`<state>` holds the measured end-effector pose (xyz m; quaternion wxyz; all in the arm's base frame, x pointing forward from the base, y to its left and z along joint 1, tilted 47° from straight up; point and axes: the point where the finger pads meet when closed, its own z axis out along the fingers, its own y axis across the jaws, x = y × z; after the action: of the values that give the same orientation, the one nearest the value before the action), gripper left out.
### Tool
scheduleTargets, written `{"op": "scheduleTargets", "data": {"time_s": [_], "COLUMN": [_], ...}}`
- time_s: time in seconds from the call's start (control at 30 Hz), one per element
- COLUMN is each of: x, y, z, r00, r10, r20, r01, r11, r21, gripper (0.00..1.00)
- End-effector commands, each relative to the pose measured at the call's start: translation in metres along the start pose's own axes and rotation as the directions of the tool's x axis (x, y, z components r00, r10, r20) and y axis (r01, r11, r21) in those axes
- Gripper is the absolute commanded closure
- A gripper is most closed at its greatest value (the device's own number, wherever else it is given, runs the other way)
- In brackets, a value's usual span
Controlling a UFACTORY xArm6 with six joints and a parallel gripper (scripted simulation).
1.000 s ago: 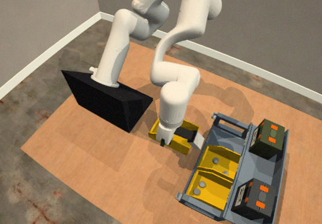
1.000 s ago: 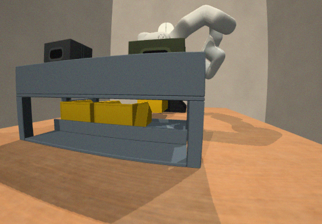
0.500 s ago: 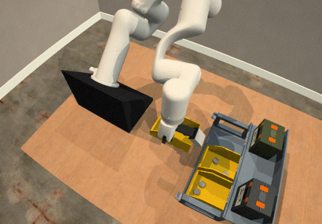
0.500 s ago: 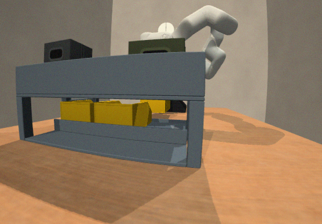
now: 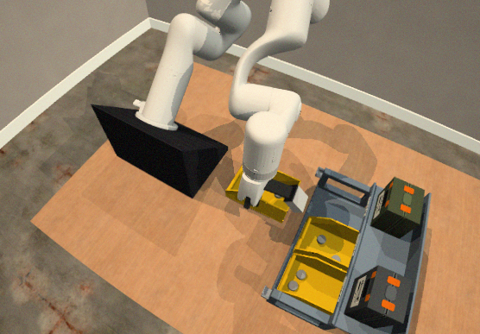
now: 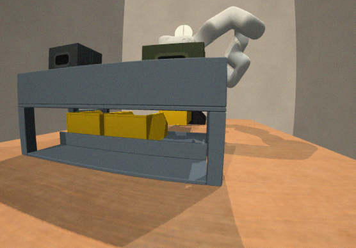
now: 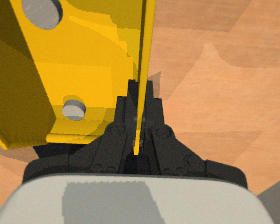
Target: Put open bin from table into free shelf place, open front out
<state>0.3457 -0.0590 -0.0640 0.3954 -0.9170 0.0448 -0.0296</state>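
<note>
The yellow open bin [image 5: 269, 206] [image 6: 174, 118] [image 7: 91, 80] is beside the shelf's front, roughly level and seemingly above the table. Its low front faces away from the shelf. Two grey parts show in it in the wrist view. My gripper [image 5: 249, 204] [image 7: 139, 95] is shut on the top of one long side wall, near the low front; in the exterior view it is mostly hidden. The grey-blue shelf [image 5: 331, 203] [image 6: 121, 84] has its free place at the far end of the row. Two yellow bins [image 5: 330, 233] [image 5: 317, 287] [image 6: 84, 124] [image 6: 125, 125] stand in it, level, with parts.
A green case [image 5: 399, 206] [image 6: 174, 50] and a dark grey case [image 5: 380, 297] [image 6: 73, 55] stand on the upper board, behind the row. A front lip and an end frame [image 5: 345, 187] bound the free place. The black robot base [image 5: 155, 154] stands on the table [image 5: 129, 215].
</note>
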Motion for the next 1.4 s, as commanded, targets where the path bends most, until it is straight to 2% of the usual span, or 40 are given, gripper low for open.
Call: {"op": "scheduleTargets", "data": {"time_s": [0.0, 0.13, 0.53, 0.7, 1.1, 1.27, 1.37], "x": [0.001, 0.000, 0.000, -0.001, -0.001, -0.002, -0.002], "y": [-0.003, -0.015, -0.015, -0.029, -0.029, -0.044, -0.044], "z": [-0.001, -0.001, -0.001, 0.000, 0.000, 0.000, 0.000], "r00": [1.000, 1.000, 1.000, 1.000, 1.000, 1.000, 1.000], "r10": [-0.001, -0.001, -0.001, -0.001, -0.001, -0.001, -0.001], "r20": [-0.003, -0.003, -0.003, -0.003, -0.003, -0.003, -0.003], "r01": [0.001, 0.001, 0.001, 0.001, 0.001, 0.001, 0.001], "r11": [1.000, 1.000, 1.000, 1.000, 1.000, 1.000, 1.000], "r21": [-0.002, -0.002, -0.002, -0.002, -0.002, -0.002, -0.002], "gripper": [1.00, 1.00, 1.00, 1.00, 1.00, 1.00, 1.00]}}
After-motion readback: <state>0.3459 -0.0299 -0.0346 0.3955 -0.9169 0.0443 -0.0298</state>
